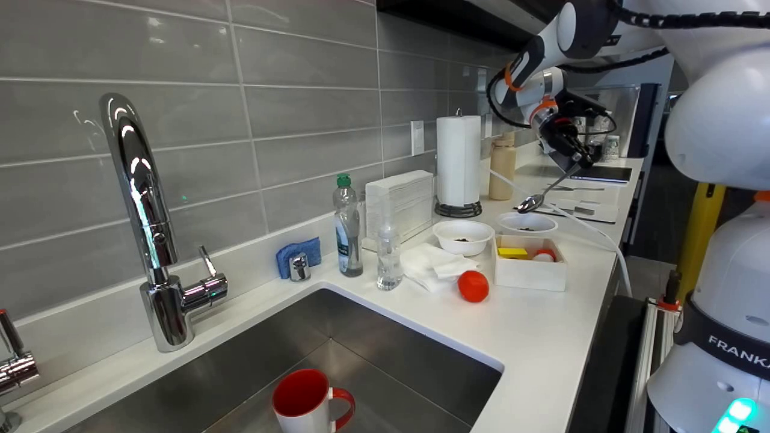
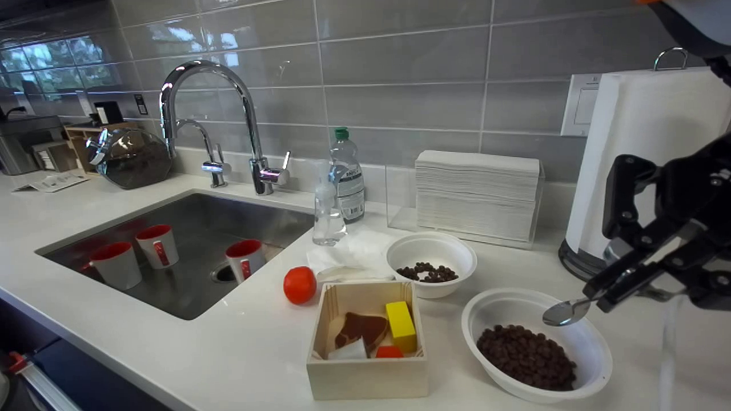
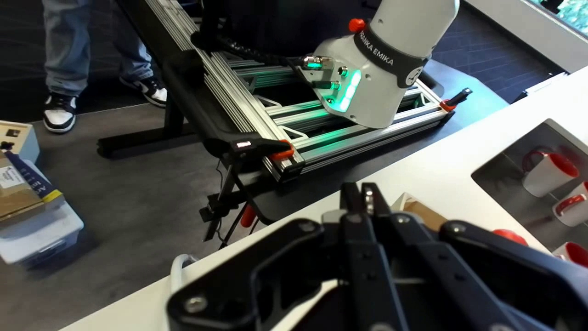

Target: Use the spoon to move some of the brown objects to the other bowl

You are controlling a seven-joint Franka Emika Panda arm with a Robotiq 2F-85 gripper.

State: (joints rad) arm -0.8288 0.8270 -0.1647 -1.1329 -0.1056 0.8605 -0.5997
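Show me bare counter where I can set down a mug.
Best, in an exterior view: the glossy white counter between the steel sink, round red object and pale wooden box. Another: between the sink and flat white papers. Crowded: around both round white bowls, the box close by, a silver spoon hanging above.

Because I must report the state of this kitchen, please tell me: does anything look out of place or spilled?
Only rumpled white paper, lying loose on the counter beside the small clear bottle, looks untidy against the neat paper stack. The brown pieces lie inside the bowls; I see no spill.
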